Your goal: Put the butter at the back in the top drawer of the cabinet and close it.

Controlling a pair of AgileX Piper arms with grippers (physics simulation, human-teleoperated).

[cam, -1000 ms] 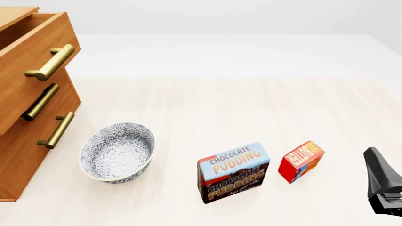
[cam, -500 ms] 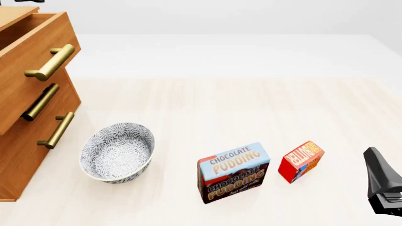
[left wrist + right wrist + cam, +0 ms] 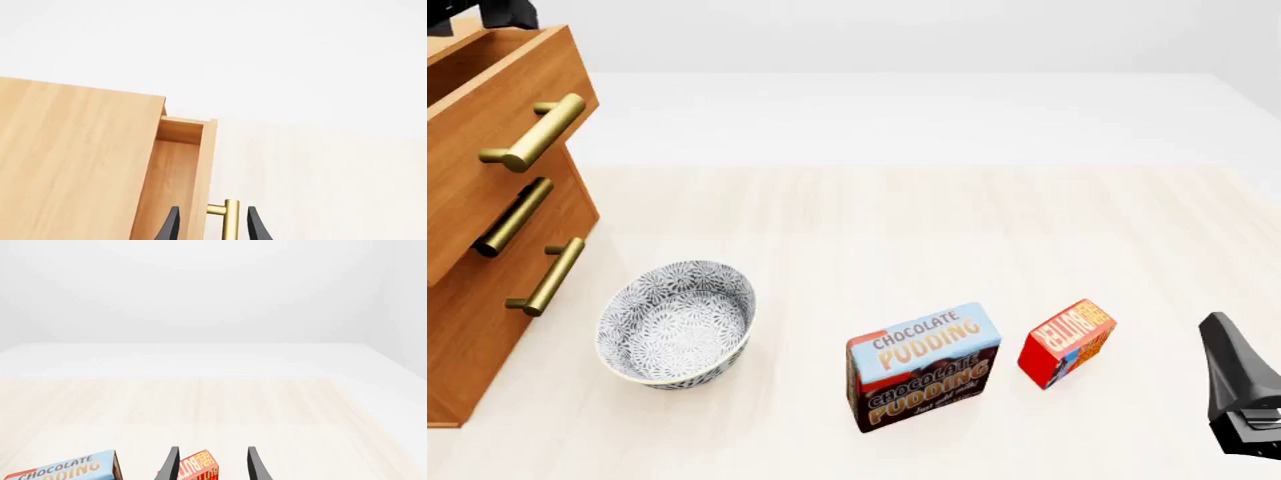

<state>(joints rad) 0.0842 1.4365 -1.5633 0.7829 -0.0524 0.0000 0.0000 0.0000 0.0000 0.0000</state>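
Observation:
The butter (image 3: 1066, 342), a small red box, stands on the table right of the pudding box. My right gripper (image 3: 1232, 360) hovers open just right of it; in the right wrist view the butter (image 3: 199, 468) shows between the open right gripper (image 3: 212, 451) fingers, untouched. The cabinet (image 3: 474, 340) stands at the far left with its top drawer (image 3: 494, 105) pulled partly out. My left gripper (image 3: 487, 14) is above the cabinet's top. In the left wrist view the left gripper (image 3: 212, 211) is open over the top drawer (image 3: 175, 170), its brass handle (image 3: 230, 225) showing between the fingers.
A blue-and-brown Chocolate Pudding box (image 3: 924, 366) stands left of the butter. A patterned bowl (image 3: 675, 322) sits in front of the cabinet. Two lower drawers with brass handles (image 3: 545, 276) are shut. The pale wooden table stretches back to a white far edge.
The left gripper has come into the front view at the top left corner, above the cabinet. The right gripper, butter, pudding box and bowl have not moved.

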